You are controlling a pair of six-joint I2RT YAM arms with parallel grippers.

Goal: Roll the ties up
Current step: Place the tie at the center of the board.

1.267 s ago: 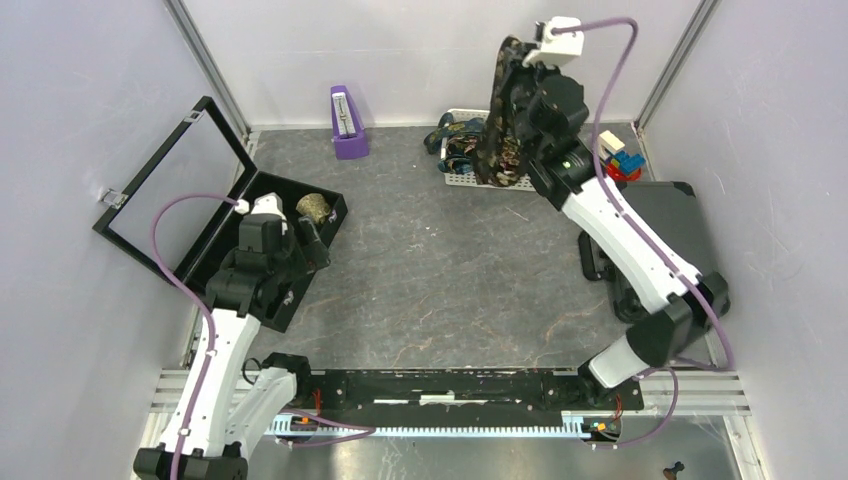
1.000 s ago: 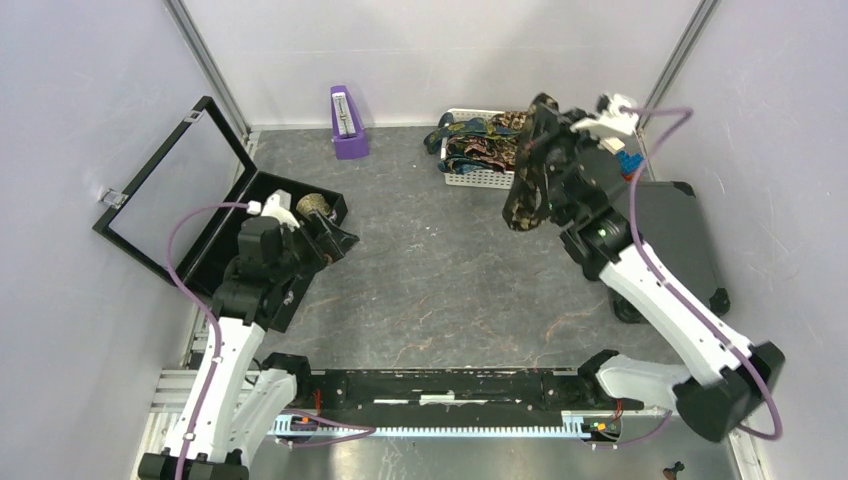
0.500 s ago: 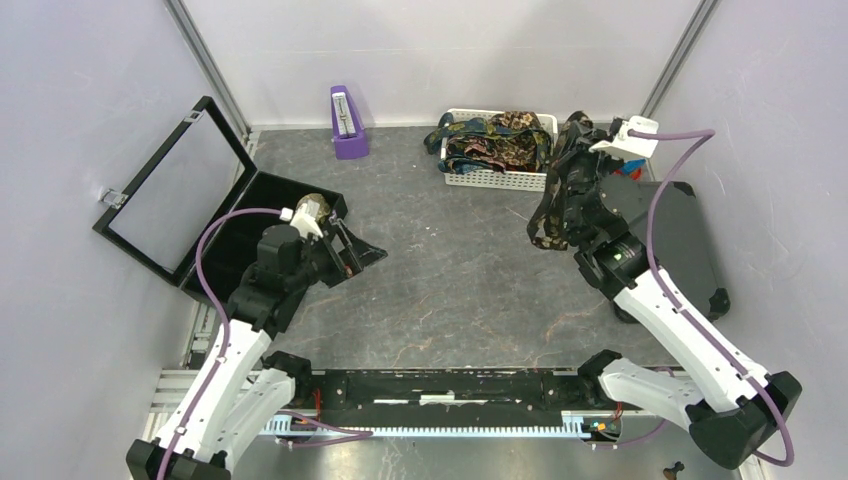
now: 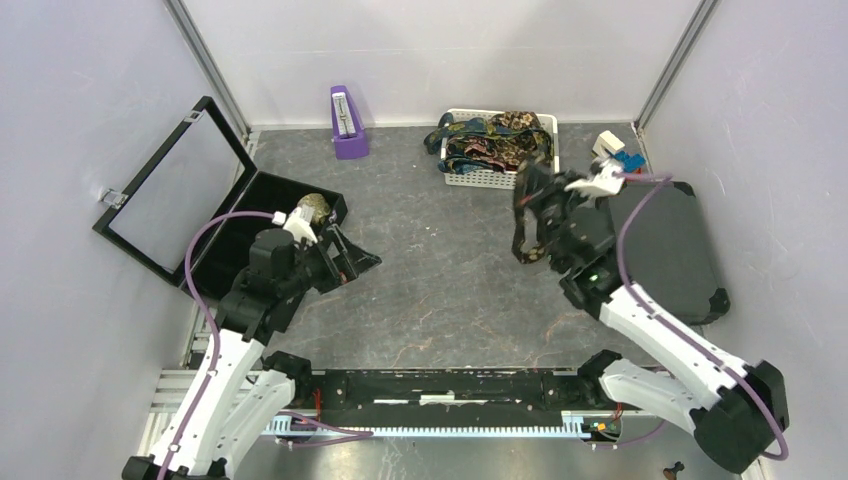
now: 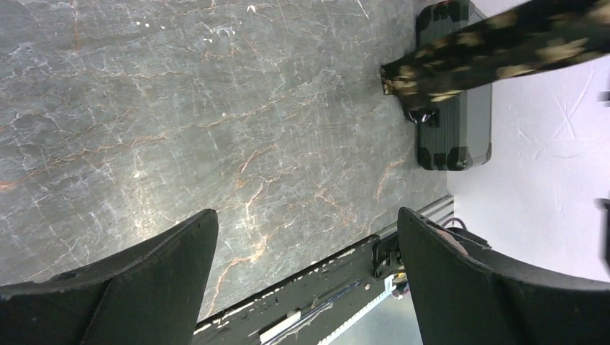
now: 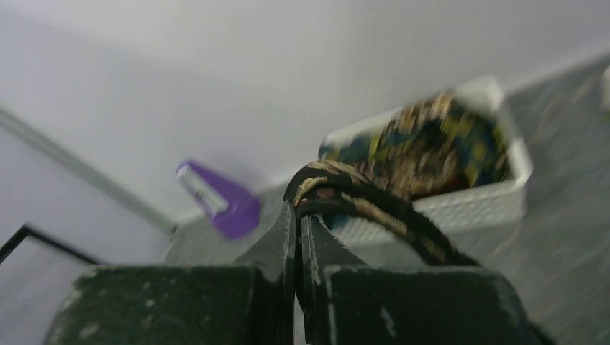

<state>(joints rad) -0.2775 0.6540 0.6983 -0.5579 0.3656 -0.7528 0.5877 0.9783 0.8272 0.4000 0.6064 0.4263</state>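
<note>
While the dark tie (image 4: 524,232) is clamped in the right gripper (image 4: 538,200) and hung lengthwise downward over the table right of centre, the empty left gripper (image 4: 352,256) is spread wide, well apart to its left.

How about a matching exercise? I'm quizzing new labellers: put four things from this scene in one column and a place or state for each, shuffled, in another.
1 dangling tie
2 white basket
3 purple block
4 black case

a standing open, left side
b by the back wall
c clamped in the right jaws
d heaped with ties

Pairs: 1-c, 2-d, 3-b, 4-a
</note>
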